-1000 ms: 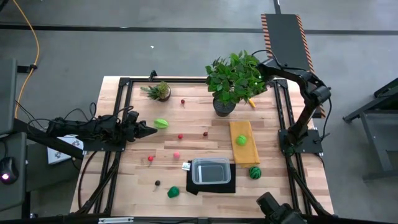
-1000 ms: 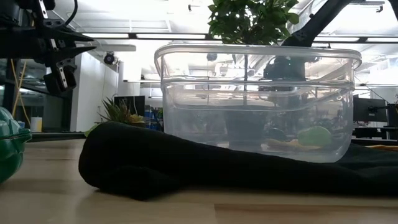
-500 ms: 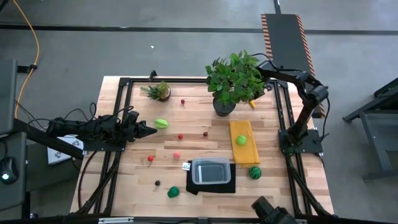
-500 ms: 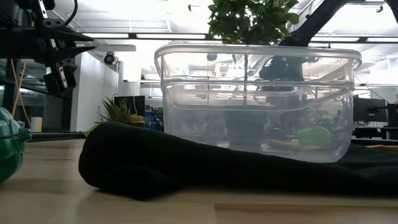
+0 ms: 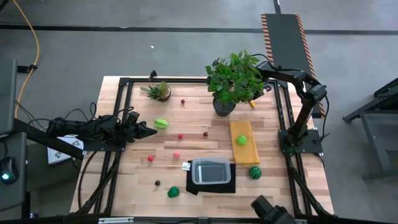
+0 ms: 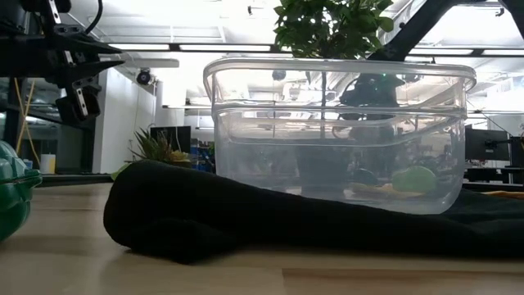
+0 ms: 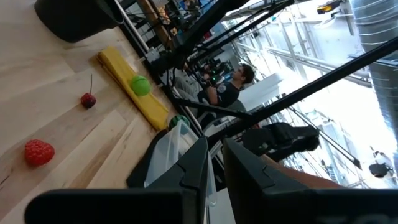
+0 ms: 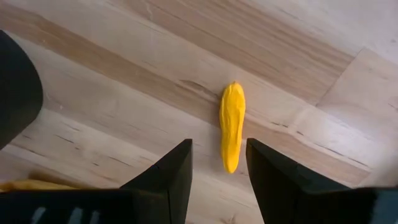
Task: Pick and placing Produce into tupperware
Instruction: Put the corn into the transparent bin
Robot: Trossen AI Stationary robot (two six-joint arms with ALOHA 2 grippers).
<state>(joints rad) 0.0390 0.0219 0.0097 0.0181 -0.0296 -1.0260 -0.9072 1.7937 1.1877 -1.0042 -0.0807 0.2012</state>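
Note:
A clear tupperware [image 5: 211,171] stands on a black mat [image 5: 214,186] near the front edge. Produce lies scattered on the wood: a green-yellow piece [image 5: 161,123], small red ones [image 5: 180,136], a pink one [image 5: 176,154], a green one [image 5: 173,192], a striped green one [image 5: 255,172], and a green one [image 5: 241,140] on the yellow cloth. My right gripper [image 8: 219,144] hangs open, pointing down over a long yellow piece [image 8: 232,127] at the far right, clear of it. My left gripper [image 5: 151,130] waits at the left, level, its fingers almost together on nothing.
A big leafy potted plant [image 5: 233,81] stands right beside the yellow piece and hides most of my right gripper from above. A small spiky plant [image 5: 160,91] stands at the far left. Black frame rails [image 5: 121,112] run along the table's sides.

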